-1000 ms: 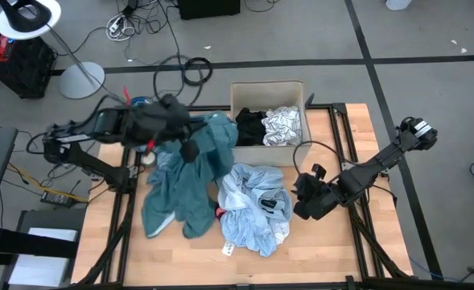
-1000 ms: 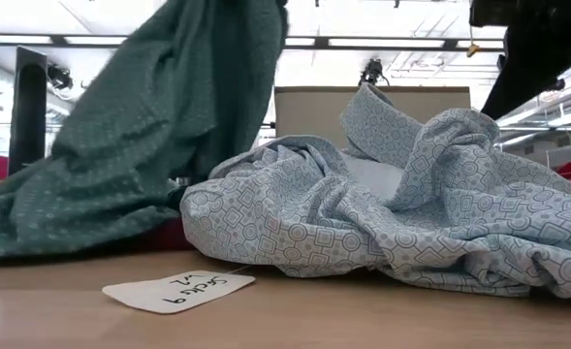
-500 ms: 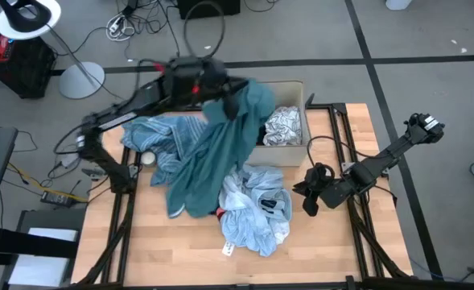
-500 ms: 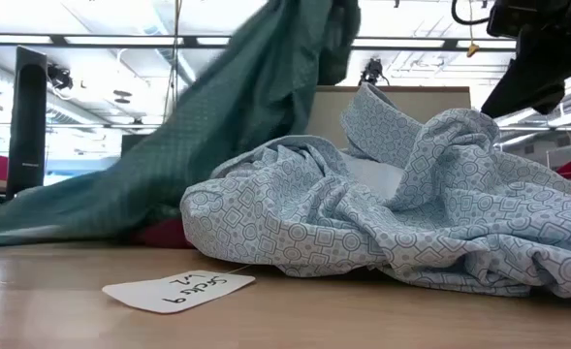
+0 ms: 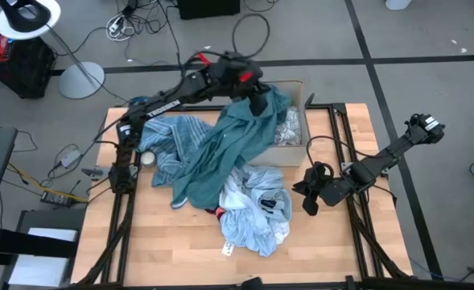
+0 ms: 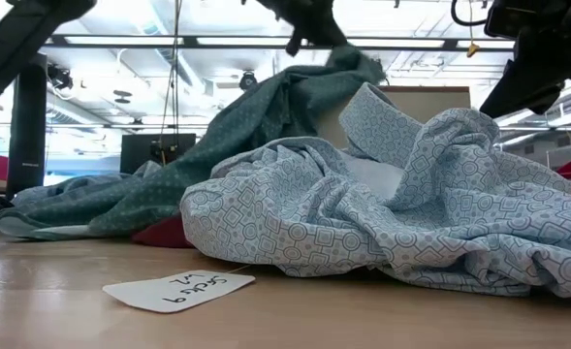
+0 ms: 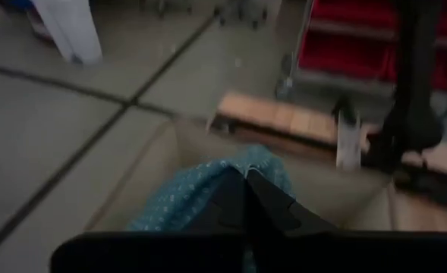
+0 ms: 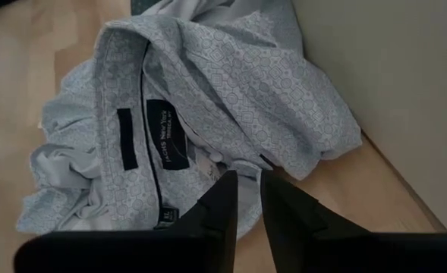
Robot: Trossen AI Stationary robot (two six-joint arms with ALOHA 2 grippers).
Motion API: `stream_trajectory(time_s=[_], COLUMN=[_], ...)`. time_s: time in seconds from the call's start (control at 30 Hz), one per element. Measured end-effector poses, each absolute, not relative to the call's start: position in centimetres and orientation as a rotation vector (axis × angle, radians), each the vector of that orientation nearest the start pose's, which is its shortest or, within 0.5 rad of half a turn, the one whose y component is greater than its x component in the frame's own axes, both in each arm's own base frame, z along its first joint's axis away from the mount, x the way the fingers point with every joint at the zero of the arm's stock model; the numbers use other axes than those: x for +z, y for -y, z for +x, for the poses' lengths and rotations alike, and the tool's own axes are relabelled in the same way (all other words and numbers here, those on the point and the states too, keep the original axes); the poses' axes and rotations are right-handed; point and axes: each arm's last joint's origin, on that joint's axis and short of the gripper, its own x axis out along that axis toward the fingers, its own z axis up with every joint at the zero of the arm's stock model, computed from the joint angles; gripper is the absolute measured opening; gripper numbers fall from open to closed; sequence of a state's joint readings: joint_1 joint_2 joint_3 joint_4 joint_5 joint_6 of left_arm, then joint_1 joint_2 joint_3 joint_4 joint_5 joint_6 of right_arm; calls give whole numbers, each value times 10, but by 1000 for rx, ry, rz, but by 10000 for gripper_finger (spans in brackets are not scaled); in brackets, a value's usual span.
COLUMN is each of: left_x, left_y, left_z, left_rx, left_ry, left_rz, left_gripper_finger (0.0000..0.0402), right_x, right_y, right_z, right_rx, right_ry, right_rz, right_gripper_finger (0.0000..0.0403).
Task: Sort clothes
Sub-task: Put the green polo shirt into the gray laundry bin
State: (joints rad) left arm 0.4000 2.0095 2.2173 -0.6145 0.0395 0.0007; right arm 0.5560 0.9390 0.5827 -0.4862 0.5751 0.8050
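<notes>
My left gripper (image 5: 259,103) hangs over the beige cardboard box (image 5: 298,87), shut on the teal shirt (image 5: 220,153). The shirt runs from the box down across the table to the blue striped cloth (image 5: 166,138). A white-grey patterned cloth (image 5: 290,127) lies in the box. The pale blue shirt (image 5: 257,205) lies crumpled on the table in front of the box, on top of a small red piece (image 6: 164,233). My right gripper (image 8: 247,193) hovers at that shirt's right edge, open by a narrow gap, with nothing between its fingers. My left gripper pinches a bunched fold at the teal shirt's upper end (image 7: 234,168) between its two fingers, which slant downward from the table's left. That end is lifted over the box. The rest hangs slack, and its lower part (image 5: 190,189) lies on the table and the other clothes.
A white paper tag (image 6: 178,289) lies on the wood near the front edge. Black frame rails run along both sides of the table (image 5: 333,250). Bare wood shows at the near left and near right. Cables, a lamp stand and floor surround the table.
My left gripper has swung from the table's far left toward the right and over the box, sinking a little, still shut on the teal shirt. The shirt's upper end has travelled with it; its lower part has dragged right across the table and now lies lower and more spread.
</notes>
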Motion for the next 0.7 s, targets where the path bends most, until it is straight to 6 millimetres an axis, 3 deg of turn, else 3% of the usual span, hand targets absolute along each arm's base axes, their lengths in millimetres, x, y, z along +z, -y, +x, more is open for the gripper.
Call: stream_trajectory(time_s=[0.27,0.47,0.7], left_x=[385,380,392], left_y=[-176,-173,-159], left_z=[419,414,396], left_rx=[345,342,305], left_ry=[-565,-637,-718], left_rz=[-135,-151,-105], left_gripper_finger=[63,120,132], right_x=[219,219,219], right_y=[-79,-79,-79], right_z=[158,158,158], right_rx=[-292,-292,-290], right_ry=[-646,-646,-648], right_rz=[314,315,316], right_gripper_finger=[60,60,60])
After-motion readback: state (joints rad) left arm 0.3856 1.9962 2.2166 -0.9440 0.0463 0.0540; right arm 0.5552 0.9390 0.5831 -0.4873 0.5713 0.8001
